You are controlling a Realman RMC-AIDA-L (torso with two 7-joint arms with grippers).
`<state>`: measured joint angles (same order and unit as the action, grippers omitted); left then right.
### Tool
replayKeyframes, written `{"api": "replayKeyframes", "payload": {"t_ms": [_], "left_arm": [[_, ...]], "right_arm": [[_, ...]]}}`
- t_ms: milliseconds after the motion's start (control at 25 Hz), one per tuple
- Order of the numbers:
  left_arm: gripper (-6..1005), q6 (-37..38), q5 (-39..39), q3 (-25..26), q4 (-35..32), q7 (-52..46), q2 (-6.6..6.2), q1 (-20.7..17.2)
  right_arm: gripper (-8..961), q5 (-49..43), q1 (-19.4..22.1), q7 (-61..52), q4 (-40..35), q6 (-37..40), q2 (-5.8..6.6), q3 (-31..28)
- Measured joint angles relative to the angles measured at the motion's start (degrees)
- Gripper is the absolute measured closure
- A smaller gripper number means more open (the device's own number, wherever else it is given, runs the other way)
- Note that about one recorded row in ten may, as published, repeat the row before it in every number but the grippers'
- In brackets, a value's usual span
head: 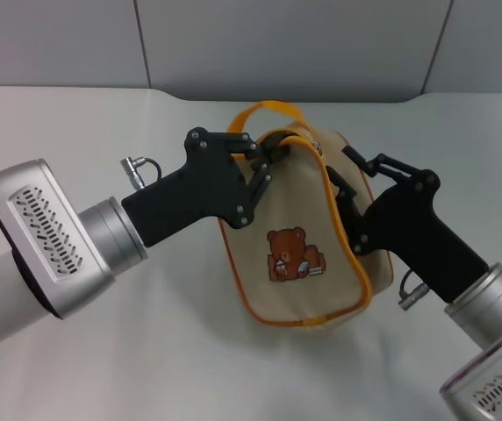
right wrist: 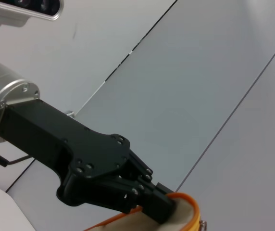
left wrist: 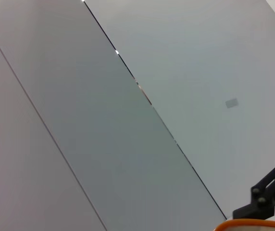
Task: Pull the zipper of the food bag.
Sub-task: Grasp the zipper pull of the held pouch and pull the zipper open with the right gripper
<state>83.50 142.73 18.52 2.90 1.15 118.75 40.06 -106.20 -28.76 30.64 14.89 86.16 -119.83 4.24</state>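
Head view: bag (head: 299,254) stands on the counter (head: 102,368), both claws at its top. Left claw (head: 268,162) pinches the zipper (head: 321,171) end; right claw (head: 343,189) braces, grip unclear. Next, pull steadily along the zipper.

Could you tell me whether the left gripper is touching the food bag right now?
Touching. In the right wrist view the left gripper presses against the food bag's orange top edge with no gap; the head view agrees, showing it at the bag's upper corner.
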Motion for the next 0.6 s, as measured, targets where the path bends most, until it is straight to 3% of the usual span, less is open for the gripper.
{"api": "replayKeyframes", "payload": {"t_ms": [80, 480, 600], "left_arm": [[947, 0.0, 0.0, -0.1, 0.0, 0.0, 0.03, 0.2], [946, 0.0, -0.2, -0.2, 0.1, 0.0, 0.14, 0.5], [946, 0.0, -0.2, -0.2, 0.1, 0.0, 0.15, 0.5]], "right_arm": [[707, 0.0, -0.6, -0.3, 0.1, -0.8, 0.02, -0.1], [501, -0.1, -2.4, 0.2, 0.8, -2.1, -0.05, -0.3], [483, -0.1, -2.5, 0.2, 0.8, -2.1, -0.05, -0.3]]}}
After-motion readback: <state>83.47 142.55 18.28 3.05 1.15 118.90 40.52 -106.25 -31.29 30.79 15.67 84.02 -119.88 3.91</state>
